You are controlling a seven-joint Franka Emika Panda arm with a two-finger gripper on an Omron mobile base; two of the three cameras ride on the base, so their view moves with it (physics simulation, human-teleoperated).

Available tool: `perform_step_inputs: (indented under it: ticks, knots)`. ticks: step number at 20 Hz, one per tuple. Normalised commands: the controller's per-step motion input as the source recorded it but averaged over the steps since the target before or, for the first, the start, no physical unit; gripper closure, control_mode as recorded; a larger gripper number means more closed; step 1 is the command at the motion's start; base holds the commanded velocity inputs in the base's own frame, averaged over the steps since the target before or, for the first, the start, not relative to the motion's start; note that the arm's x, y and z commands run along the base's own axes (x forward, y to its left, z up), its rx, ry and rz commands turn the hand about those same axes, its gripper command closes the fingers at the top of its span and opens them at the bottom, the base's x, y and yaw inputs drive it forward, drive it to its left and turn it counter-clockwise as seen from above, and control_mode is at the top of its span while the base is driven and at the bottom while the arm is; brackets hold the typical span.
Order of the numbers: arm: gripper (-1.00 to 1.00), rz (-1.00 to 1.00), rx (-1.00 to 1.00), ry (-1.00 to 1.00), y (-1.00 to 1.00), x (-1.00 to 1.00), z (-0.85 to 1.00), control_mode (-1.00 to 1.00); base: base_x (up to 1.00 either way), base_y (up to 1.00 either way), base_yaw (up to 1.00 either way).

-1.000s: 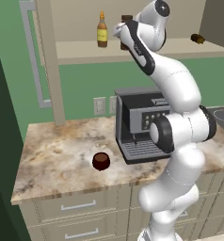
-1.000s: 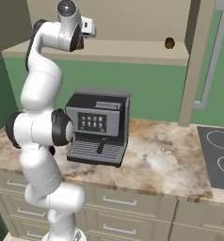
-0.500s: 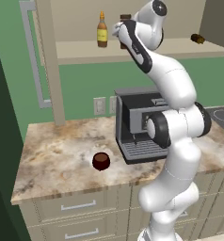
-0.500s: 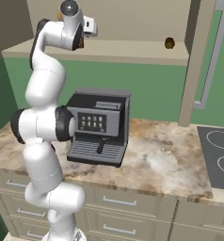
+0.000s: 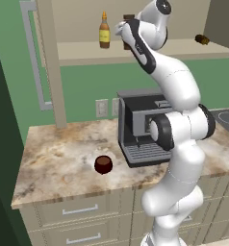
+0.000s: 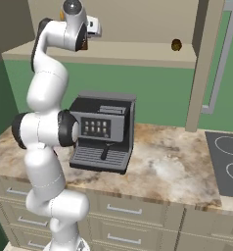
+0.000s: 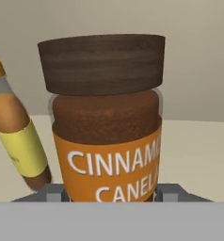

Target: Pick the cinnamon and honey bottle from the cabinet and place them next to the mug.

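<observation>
Your arm [image 5: 179,125] rises from the base, bends at the dark joint beside its middle, and reaches steeply up and forward, the forearm angling back over toward the left. Your wrist turns the gripper [image 7: 109,194] level, pointing away from you. Its two fingertips [image 7: 53,193] stand apart at the bottom of the hand view, one on each side of the cinnamon [image 7: 107,127].
</observation>
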Motion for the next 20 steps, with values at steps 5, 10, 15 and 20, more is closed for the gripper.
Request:
perform_step_inputs:
  ticks: [5, 10, 15, 20]
  knots:
    - [1.00, 0.00, 0.00, 0.00, 0.00, -0.72, 0.00, -1.00, 0.00, 0.00, 0.00]
    - [1.00, 0.00, 0.00, 0.00, 0.00, -1.00, -0.08, -1.00, 0.00, 0.00, 0.00]
    - [1.00, 0.00, 0.00, 0.00, 0.00, -1.00, -0.28, -1.00, 0.00, 0.00, 0.00]
    - [1.00, 0.00, 0.00, 0.00, 0.07, -1.00, -0.24, -1.00, 0.00, 0.00, 0.00]
